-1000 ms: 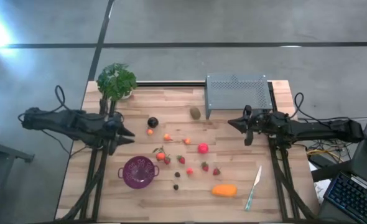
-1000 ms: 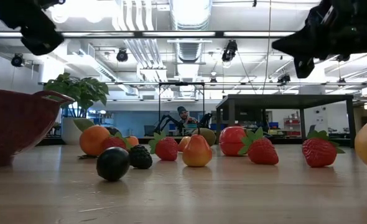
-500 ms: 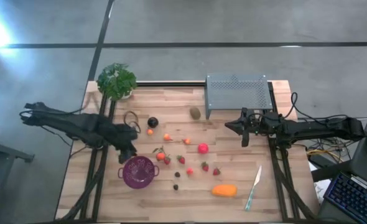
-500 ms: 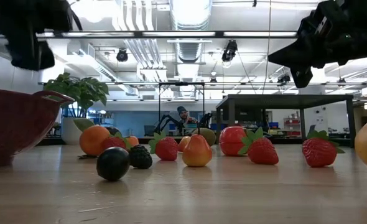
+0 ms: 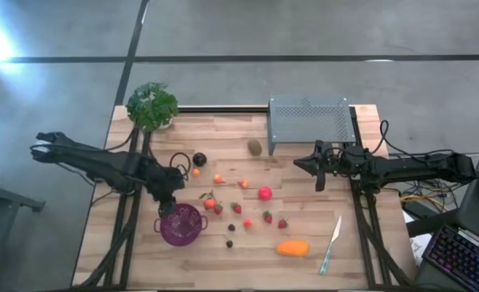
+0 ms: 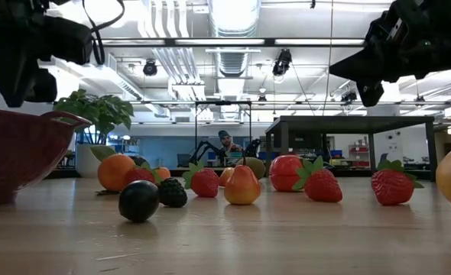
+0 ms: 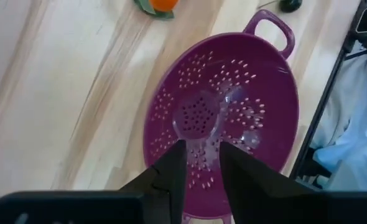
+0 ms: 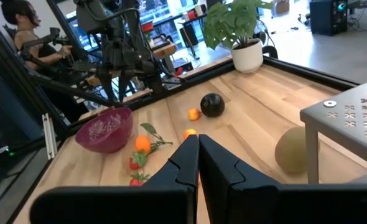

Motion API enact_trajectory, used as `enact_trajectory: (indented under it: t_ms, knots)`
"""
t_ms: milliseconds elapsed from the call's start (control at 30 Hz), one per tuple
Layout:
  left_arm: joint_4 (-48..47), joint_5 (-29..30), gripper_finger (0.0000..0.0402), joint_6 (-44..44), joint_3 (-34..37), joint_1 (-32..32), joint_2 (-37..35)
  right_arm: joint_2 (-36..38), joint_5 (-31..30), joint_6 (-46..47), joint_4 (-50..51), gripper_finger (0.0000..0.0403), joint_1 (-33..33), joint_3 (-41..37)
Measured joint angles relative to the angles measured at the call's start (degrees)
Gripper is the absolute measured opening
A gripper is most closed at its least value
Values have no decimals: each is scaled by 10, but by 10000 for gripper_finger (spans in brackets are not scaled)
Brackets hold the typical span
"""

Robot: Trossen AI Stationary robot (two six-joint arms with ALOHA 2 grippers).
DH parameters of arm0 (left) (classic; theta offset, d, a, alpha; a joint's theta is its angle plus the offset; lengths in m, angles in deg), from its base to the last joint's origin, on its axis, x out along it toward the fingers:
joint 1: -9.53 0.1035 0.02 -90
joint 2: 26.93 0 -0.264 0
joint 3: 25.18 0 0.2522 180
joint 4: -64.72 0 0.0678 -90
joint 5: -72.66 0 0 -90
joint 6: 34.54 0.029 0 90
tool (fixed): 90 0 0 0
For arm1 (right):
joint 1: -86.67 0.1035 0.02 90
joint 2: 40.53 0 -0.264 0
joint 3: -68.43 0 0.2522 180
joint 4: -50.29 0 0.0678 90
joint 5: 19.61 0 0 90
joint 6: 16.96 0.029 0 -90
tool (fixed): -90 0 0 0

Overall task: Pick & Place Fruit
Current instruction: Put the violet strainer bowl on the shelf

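While the left tool (image 5: 168, 208) hangs over the purple colander (image 7: 221, 118) with its fingers slightly apart and empty, the fruit (image 5: 265, 193) lies scattered across the middle of the tabletop (image 5: 361, 259). The right tool (image 5: 299, 161), closed on nothing, hovers right of the kiwi (image 5: 255, 147).

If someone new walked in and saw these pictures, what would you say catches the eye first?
Probably the purple colander near the table's front left, with the left gripper hanging right over its empty bowl, fingers slightly apart. Next, the small toy fruit scattered across the middle: strawberries, a pink-red ball and a larger orange piece near the front. The right gripper waits, shut, beside the grey metal box.
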Motion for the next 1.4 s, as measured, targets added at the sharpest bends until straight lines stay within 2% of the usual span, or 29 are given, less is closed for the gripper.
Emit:
enact_trajectory:
  t_ms: [400, 667, 833, 1400]
  knots:
    - [-1, 18, 100, 27, 0, 0, 58, 0, 0, -17, 0, 9, 0, 0]
    - [-26, 21, 100, 32, -15, 0, 63, 0, -1, -24, -1, 8, 0, 0]
    - [-52, 68, 100, 54, -38, 1, 64, 0, -1, -27, -1, 8, 0, 0]
    - [-51, 68, 100, 59, -32, 0, 103, 0, -1, -30, 0, 9, 0, 0]
